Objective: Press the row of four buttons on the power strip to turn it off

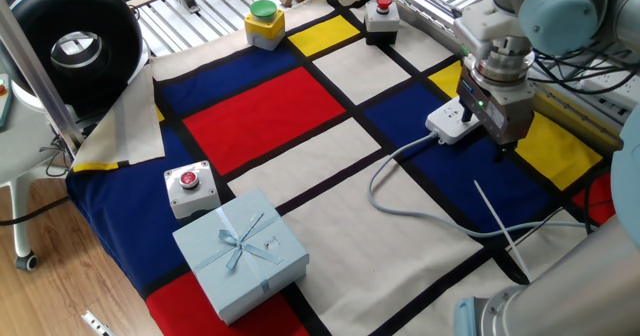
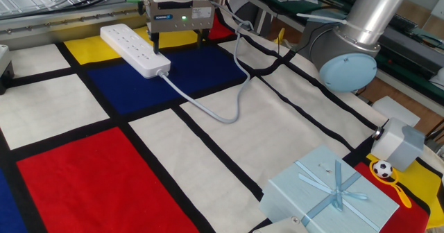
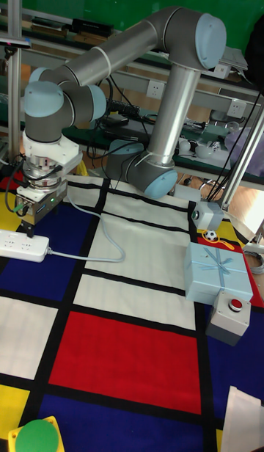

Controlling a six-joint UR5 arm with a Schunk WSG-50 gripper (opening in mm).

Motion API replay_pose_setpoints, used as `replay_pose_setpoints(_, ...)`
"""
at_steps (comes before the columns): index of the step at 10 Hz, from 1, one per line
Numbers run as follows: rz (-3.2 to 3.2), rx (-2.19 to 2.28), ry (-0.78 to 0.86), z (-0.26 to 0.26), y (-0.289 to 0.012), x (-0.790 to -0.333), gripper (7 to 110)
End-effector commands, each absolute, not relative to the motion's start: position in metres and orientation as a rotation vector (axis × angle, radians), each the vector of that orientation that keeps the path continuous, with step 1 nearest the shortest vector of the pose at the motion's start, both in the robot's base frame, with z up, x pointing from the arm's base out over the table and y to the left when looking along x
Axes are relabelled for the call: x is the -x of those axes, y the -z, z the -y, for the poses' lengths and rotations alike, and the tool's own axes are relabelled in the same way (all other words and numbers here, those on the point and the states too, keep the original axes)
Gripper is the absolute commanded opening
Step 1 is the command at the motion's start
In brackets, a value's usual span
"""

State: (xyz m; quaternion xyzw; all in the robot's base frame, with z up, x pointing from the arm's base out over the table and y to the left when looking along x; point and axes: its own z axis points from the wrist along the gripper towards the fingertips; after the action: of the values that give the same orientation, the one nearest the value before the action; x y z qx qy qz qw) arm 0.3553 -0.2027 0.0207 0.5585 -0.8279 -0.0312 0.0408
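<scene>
Hovering at the upper left of the other fixed view, the gripper (image 2: pixel 179 47) hangs over the cable end of the power strip (image 2: pixel 133 49), which lies on the bench (image 2: pixel 208 164) across the border of a yellow and a dark blue panel of the patterned cloth, its pale grey cable (image 2: pixel 208 101) curling away toward the centre of the frame. Two dark fingers (image 2: pixel 157 46) project downward with a clear gap between them, so the gripper is spread apart and holds nothing; one finger stands just above or at the strip's top face near its cable end, though contact cannot be confirmed at this resolution. The four buttons (image 2: pixel 136 46) are visible only as small marks along the top face, too small to tell whether any has been switched. In the one fixed view the strip appears at right centre, largely hidden beneath the gripper (image 1: pixel 500 141); in the tall fixed view it sits at the left edge. Likely risks: a fingertip descending slightly off the row would strike a socket or the casing instead of a switch; an oblique push could slide the unfixed strip across the cloth; and the second finger could catch the cable.
</scene>
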Motion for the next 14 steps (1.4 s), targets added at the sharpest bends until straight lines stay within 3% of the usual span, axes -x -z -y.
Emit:
replay_pose_setpoints(1, 2.539, -1.752, 0.081, 0.2019, -0.0213, -0.3620, 22)
replay_pose_setpoints(14, 2.541, -1.711, 0.093, 0.2028, -0.0149, -0.3552, 22)
